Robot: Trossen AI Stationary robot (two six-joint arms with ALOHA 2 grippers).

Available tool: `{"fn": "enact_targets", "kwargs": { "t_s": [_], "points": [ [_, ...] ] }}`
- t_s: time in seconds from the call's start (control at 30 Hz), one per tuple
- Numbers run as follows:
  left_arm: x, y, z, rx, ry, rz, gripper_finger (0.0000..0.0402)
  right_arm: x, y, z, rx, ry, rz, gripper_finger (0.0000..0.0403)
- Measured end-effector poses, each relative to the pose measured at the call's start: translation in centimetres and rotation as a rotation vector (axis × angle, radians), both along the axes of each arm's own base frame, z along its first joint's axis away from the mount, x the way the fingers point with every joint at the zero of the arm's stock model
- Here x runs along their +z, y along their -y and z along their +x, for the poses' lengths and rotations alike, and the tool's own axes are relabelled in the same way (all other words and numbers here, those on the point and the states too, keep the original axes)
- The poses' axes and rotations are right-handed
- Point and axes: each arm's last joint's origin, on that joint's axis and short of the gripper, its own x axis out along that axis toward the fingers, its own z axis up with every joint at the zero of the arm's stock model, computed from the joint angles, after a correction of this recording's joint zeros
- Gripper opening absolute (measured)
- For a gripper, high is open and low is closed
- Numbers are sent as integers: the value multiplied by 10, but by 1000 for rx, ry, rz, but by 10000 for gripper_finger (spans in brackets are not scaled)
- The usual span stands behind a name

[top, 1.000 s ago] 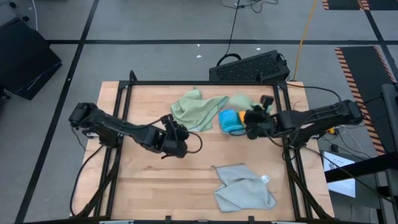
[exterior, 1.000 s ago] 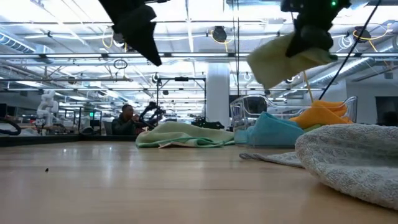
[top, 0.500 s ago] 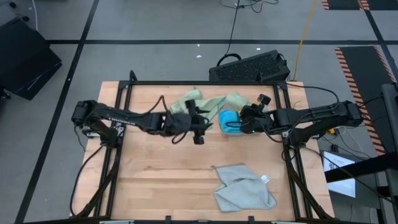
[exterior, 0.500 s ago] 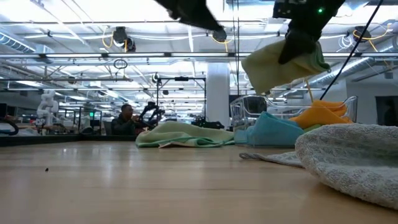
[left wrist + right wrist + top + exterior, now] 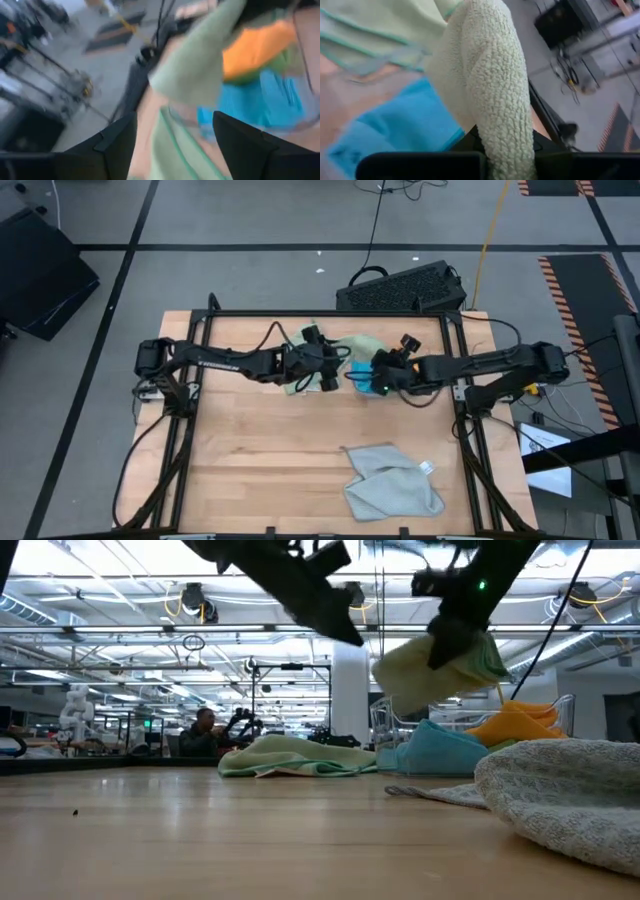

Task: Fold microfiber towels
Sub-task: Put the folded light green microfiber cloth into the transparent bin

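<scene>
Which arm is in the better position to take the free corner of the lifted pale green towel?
Probably the left. The right gripper is shut on the pale green towel, holding it above the table, while the left gripper is open, empty and close beside it.

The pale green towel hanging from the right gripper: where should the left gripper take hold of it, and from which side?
A judgement: the pale green towel hangs bunched from the right gripper, clear of the table. The left gripper, open, would best pinch a free lower edge or corner, coming in level from its own side. The drape leaves that edge hanging in open air, above the blue towel.
</scene>
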Motion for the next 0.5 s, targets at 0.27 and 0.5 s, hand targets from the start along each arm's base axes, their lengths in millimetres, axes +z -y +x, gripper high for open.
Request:
{"fn": "enact_targets", "kwargs": {
  "t_s": [0.27,0.5],
  "points": [
    [-14,-5,-11,98,-86,-178,223,-27,17,14,-135,-53,-50,22],
    [-16,1,-12,134,-49,-273,208,-46,19,25,-163,-54,-18,22]
  ]
}}
